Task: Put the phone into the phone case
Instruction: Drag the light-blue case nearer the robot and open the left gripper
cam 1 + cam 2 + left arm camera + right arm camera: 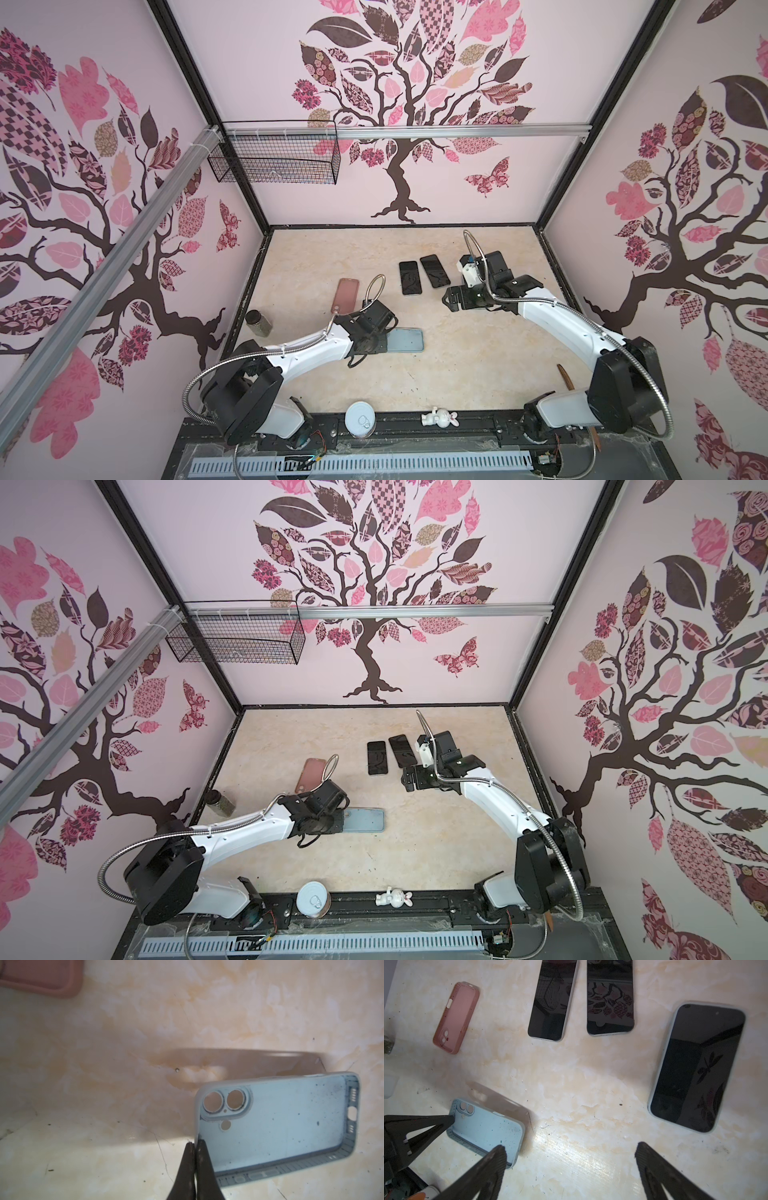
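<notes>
Three phones and two empty cases are on your tabletop (478, 374). Your left tool (195, 1145) is clamped tight on the rim of the blue case (409, 340) at its camera-cutout end. That case sits near the tabletop's middle, open side up. In the left wrist view its shadow falls apart from it, so it looks raised.

Your right tool (571, 1149) is spread wide with nothing between its fingers (497, 1157). In both top views it hovers at about 2 o'clock from the blue case.

The pink case (347, 296) lies flat at 10 o'clock from the blue case, well apart. A bare phone (410, 277) lies screen up at 12 o'clock, with a second bare phone (435, 271) just beside it at 1 o'clock, near the right tool. The third phone (695, 1068), pale-rimmed and screen up, shows only in the right wrist view.
</notes>
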Robot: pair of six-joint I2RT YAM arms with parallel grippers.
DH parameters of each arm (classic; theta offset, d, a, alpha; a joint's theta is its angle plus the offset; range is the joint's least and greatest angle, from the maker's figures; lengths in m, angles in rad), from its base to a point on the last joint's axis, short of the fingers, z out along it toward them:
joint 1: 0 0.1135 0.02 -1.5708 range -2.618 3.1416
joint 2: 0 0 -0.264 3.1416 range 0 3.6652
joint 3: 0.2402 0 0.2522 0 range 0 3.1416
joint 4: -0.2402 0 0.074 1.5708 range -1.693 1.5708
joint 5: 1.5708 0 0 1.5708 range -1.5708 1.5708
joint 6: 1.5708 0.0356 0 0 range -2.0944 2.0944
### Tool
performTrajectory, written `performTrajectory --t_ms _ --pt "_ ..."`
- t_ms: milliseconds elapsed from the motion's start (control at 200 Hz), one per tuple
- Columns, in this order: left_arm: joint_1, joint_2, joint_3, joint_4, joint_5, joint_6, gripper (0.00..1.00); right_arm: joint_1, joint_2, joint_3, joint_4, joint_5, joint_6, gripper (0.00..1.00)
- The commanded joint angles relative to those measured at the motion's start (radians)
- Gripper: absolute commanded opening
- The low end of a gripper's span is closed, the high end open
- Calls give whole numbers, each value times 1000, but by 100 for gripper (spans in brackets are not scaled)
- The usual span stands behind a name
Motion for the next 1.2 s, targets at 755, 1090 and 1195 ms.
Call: performTrajectory --t_ms 755,1090,1195 --pt "-103 16 -112 131 -31 -117 10 0 1 -17 4 35 9 100" --pt "-102 -93 -133 125 -27 -85 45 0 68 22 11 55 -13 100" --pt "-103 -157 -118 102 -45 -48 50 0 121 63 6 71 -40 100"
